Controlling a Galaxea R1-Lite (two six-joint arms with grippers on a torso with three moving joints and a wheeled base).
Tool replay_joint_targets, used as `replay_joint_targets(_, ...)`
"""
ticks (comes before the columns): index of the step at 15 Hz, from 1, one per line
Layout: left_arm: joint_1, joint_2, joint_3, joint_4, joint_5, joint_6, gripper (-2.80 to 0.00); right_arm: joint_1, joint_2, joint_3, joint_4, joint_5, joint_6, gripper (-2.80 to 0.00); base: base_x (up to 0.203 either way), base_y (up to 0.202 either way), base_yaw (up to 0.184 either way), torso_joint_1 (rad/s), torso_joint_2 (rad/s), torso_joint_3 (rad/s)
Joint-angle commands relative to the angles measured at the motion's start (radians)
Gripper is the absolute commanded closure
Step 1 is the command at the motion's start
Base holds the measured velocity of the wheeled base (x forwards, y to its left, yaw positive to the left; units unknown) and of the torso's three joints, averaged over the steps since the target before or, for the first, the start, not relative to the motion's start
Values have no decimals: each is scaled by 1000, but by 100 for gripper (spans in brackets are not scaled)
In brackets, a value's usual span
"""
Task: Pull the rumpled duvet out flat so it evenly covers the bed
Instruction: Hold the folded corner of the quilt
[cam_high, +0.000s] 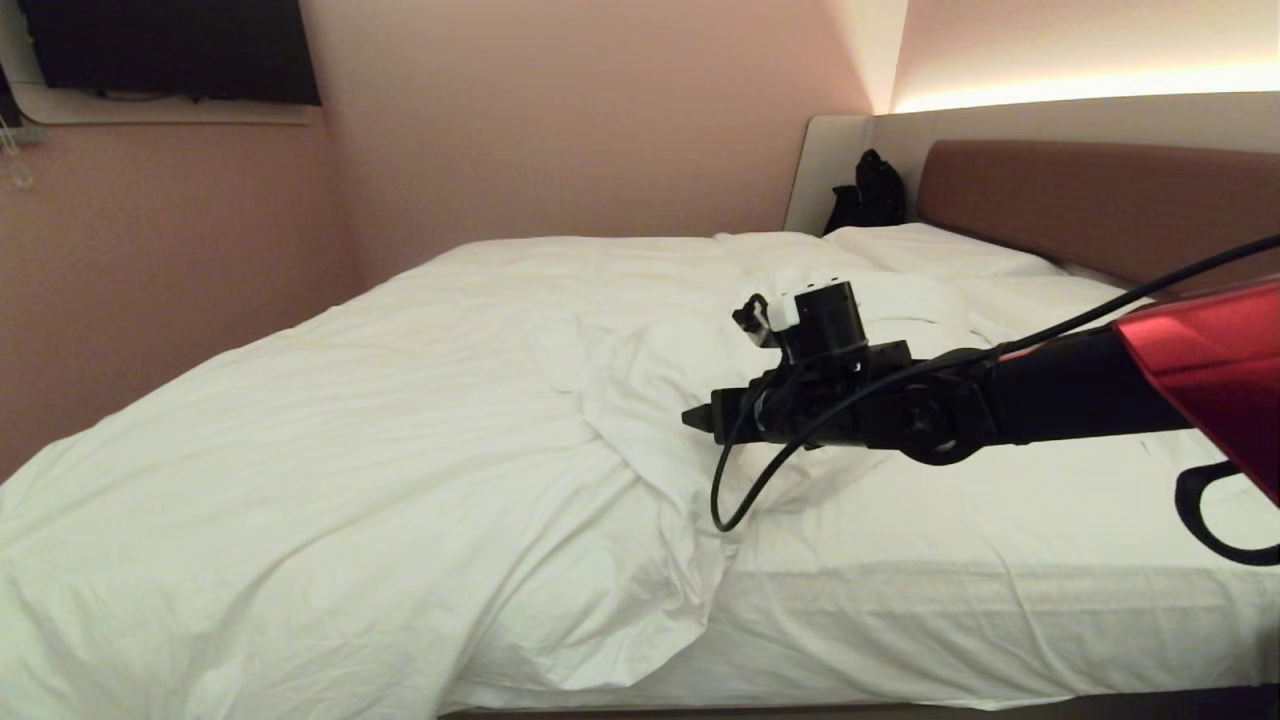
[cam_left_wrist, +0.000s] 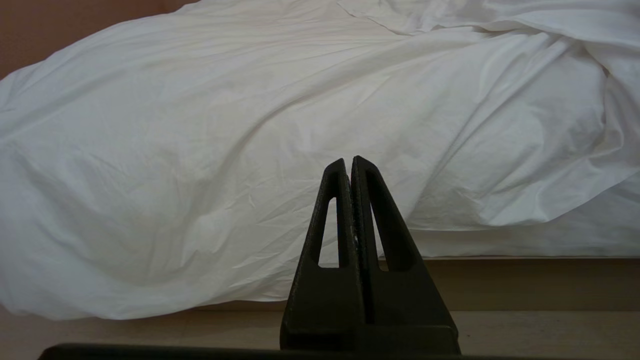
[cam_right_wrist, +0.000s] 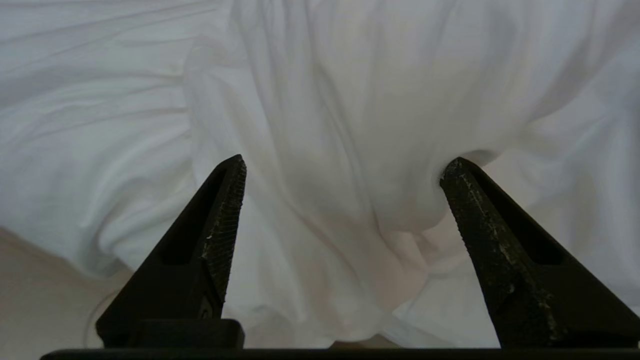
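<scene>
Straddling duvet (cam_right_wrist: 340, 150): spread right pincer (cam_right_wrist: 342, 167)

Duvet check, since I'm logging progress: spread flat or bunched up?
Bunched. The duvet has a rumpled fold mid-bed, leaving the bed's sheet bare near the headboard side.

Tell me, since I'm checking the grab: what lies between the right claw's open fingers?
A bunched fold of the duvet sits between the right claw's spread fingers, seen in the right wrist view; nothing else lies there.

A hotel-style bedroom: a wide bed (cam_high: 900, 600) with padded headboard (cam_high: 1090, 200), white pillows (cam_high: 930, 250), pink walls (cam_high: 560, 120), and a wall-mounted television (cam_high: 170, 50).
</scene>
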Motion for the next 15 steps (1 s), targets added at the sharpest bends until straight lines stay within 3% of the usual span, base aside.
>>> replay_joint_targets(1, 0, 0, 0, 0, 0, 0, 0, 15, 69, -7, -39, -151, -45, -280, 0, 0, 0, 0, 0, 0)
replay_joint_targets(9, 0, 0, 0, 0, 0, 0, 0, 42, 104, 28, -140, -235, -103, -280, 0, 0, 0, 0, 0, 0)
replay_joint_targets(15, 0, 0, 0, 0, 0, 0, 0, 13, 239, -113, -135, -237, -119, -280, 0, 0, 0, 0, 0, 0)
